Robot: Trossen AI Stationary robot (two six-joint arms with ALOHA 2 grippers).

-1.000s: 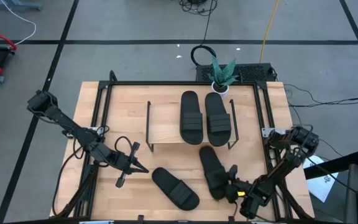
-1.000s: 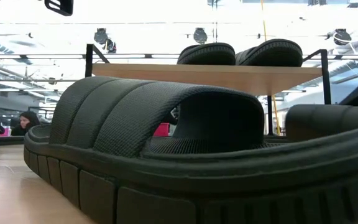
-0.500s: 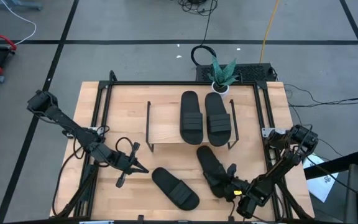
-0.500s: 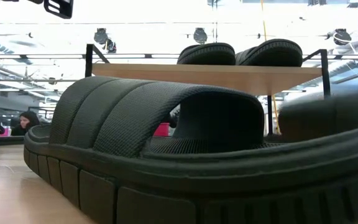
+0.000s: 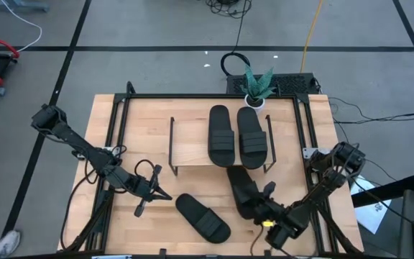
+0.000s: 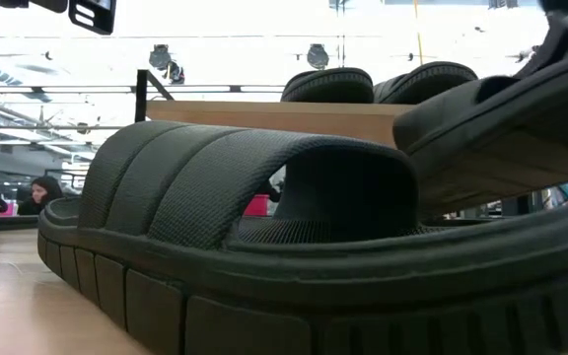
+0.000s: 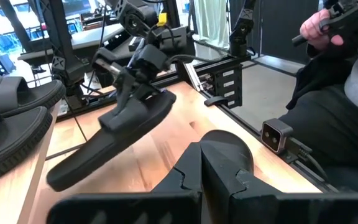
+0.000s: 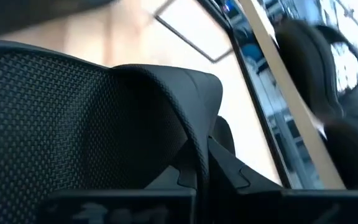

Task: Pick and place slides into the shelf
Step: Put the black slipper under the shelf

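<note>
High view: we see two slides [image 5: 236, 137] already lying side by side on the right half of the shelf [image 5: 192, 140], a third slide [image 5: 203, 216] flat on the table [image 5: 142, 115] near the front edge, and a fourth slide [image 5: 241, 191] in the right gripper [image 5: 264, 211], just in front of the shelf's right end. From the left wrist view that fourth slide [image 7: 114, 140] hangs tilted, toe high in the clamped fingers and heel drooping toward the wood. The left gripper [image 5: 165, 196] waits over the near left of the table with its fingers together, holding nothing.

Our worry is the grip: it sits at one end of a long, floppy sole (the low view shows the lifted slide [image 6: 501, 123] slanting above the one on the table), so we judge it could swing or peel out on the way. The drooping heel could also catch the shelf's front edge or its wire side frame, or nudge the pair already placed, if the lift is too shallow. Free board lies to the left of the pair, so the carry has to clear them
</note>
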